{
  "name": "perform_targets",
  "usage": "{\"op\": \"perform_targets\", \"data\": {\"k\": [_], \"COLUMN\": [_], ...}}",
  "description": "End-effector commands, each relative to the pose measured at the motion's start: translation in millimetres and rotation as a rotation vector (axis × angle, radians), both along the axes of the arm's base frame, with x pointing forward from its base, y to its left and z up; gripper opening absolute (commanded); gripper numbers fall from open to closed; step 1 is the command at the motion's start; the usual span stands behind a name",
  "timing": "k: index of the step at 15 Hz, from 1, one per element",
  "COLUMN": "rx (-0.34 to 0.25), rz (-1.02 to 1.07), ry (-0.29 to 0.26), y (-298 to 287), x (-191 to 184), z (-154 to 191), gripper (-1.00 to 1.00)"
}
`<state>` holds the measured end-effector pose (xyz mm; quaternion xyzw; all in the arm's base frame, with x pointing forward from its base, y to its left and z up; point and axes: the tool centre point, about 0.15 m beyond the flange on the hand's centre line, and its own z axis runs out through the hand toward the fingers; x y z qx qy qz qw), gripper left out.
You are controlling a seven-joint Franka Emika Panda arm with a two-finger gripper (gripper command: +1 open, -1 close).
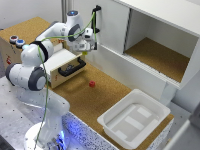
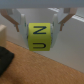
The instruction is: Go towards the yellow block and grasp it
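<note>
- Fingers (image 2: 21, 22) of the gripper (image 2: 40, 25) stand 1 on each side of the yellow block (image 2: 40, 36) in the wrist view; both pads appear to touch its sides, so the block looks pinched between them.
- Black letter-like marks show on 2 faces of the yellow block, which fills the middle of the wrist view, with the cork surface (image 2: 45, 67) below it.
- From the exterior view the gripper (image 1: 84, 47) hangs over the wooden drawer unit (image 1: 62, 62), just above its top, and the block itself shows there as a small yellow patch just below the fingers.
- At the drawer front sits a black handle (image 1: 71, 68), facing the cork-covered tabletop (image 1: 107, 95).
- 1 small red block (image 1: 92, 84) lies on the cork, well apart from the gripper, toward the exterior view's right of the drawer.
- 1 white plastic bin (image 1: 134, 118) rests at the table's near edge, on the exterior view's right.
- Behind it stands a white open cabinet (image 1: 155, 37) with a cork-lined floor.
- 2 small round buttons (image 1: 16, 41) sit on top of the wooden unit at the exterior view's left.
- A green cable (image 1: 47, 75) runs along the white arm (image 1: 35, 60).
</note>
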<state>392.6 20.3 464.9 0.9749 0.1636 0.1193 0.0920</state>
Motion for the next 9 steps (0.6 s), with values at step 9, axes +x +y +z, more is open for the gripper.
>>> {"op": "perform_targets", "data": {"k": [9], "rx": [0.066], "rz": [-0.144], "ry": [-0.001], "y": [-112.2], "x": [44.9], "z": [-17.5], "gripper": [-1.00]}}
